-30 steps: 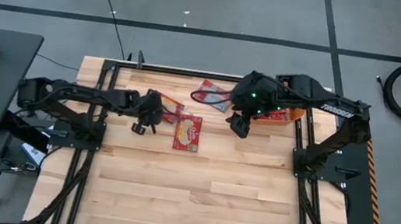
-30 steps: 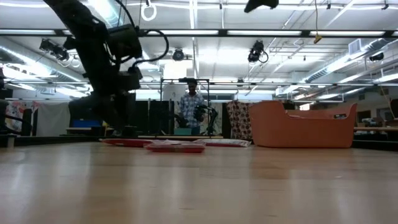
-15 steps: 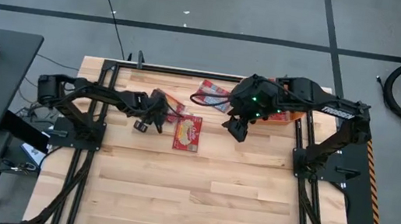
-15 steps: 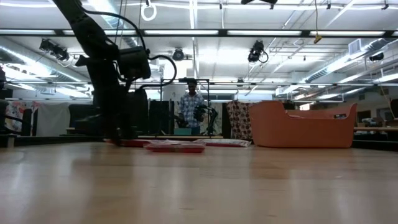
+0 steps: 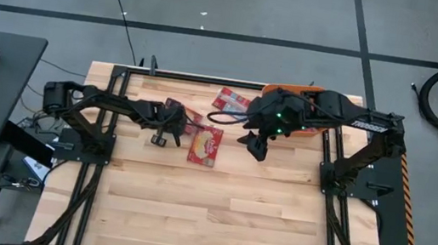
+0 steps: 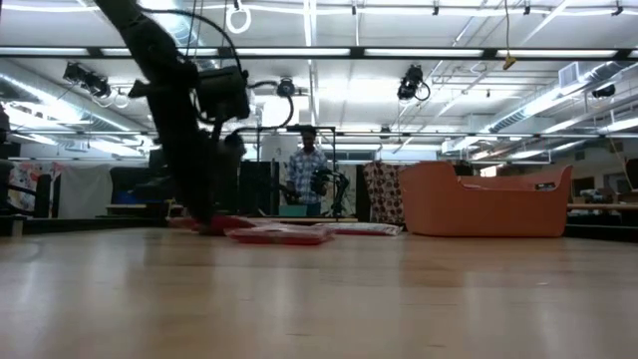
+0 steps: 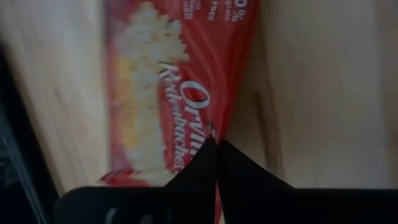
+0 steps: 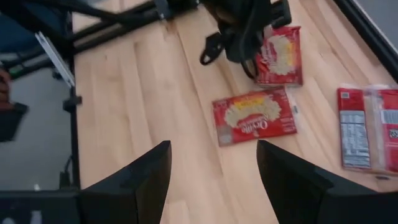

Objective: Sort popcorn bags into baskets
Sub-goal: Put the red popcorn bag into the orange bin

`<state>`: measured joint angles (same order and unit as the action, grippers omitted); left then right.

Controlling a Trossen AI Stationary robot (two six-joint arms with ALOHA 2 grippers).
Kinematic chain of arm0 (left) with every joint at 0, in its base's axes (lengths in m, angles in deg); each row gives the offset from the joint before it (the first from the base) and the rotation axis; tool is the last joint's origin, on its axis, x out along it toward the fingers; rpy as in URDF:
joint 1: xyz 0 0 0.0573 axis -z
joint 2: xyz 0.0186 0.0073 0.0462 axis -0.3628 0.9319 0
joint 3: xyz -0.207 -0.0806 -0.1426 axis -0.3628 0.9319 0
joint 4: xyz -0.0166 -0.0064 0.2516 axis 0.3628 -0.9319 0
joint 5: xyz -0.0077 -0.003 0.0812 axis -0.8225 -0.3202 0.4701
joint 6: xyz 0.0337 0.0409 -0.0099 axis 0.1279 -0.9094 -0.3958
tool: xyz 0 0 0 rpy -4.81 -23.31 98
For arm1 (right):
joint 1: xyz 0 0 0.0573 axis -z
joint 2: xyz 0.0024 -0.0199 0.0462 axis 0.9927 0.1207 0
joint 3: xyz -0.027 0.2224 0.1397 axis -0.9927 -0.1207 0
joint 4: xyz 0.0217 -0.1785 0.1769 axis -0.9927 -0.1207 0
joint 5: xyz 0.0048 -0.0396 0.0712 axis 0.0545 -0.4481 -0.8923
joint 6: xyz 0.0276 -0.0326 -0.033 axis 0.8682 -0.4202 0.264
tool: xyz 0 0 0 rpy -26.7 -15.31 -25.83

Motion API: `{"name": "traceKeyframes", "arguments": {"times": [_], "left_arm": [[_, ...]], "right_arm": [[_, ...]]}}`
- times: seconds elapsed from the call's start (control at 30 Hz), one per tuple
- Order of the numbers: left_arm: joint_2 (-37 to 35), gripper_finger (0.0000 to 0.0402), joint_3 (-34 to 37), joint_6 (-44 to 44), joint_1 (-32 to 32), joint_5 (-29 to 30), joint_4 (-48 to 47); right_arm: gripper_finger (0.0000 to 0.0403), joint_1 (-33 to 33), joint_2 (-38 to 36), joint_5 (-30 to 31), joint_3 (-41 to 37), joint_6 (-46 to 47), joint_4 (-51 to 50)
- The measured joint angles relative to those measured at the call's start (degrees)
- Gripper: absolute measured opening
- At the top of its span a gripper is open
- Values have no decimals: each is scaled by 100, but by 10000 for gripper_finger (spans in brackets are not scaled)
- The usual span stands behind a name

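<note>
The left gripper (image 5: 174,122) is closed on the edge of a popcorn bag (image 7: 163,93) near the worktop's far edge. The right gripper (image 5: 254,147) is held open above the worktop (image 5: 215,208). The orange basket (image 6: 485,202) is set at the far right corner.

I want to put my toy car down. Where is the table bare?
The wooden table is bare across its whole near half, below the flat red popcorn bag. The far strip is crowded: more bags, both arms, and the orange plastic tub.
</note>
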<state>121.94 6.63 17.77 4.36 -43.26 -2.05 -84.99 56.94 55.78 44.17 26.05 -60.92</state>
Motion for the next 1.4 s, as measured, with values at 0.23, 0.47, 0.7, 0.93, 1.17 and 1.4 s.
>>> {"name": "traceKeyframes", "arguments": {"times": [0.23,0.47,0.7,0.93,1.17,1.4], "left_arm": [[-524,3,-1231,1210,373,-241,-1526],[-774,2,-2630,2823,637,-1006,-1926],[-800,1,-3579,3430,918,-1521,-1826],[-795,3,-4058,3585,1087,-1604,-1716],[-795,6,-4089,3338,1118,-1869,-1592],[-911,96,-4089,3897,1248,-1937,-1822]], "right_arm": [[240,187,2,27,-50,-2068,-751],[240,341,6,471,-700,-3583,41],[248,633,5,544,-1209,-4254,1195],[201,660,7,313,-1283,-4280,1676],[84,427,0,213,-1241,-3555,1587],[22,268,-35,4,-1241,-2156,312]]}}
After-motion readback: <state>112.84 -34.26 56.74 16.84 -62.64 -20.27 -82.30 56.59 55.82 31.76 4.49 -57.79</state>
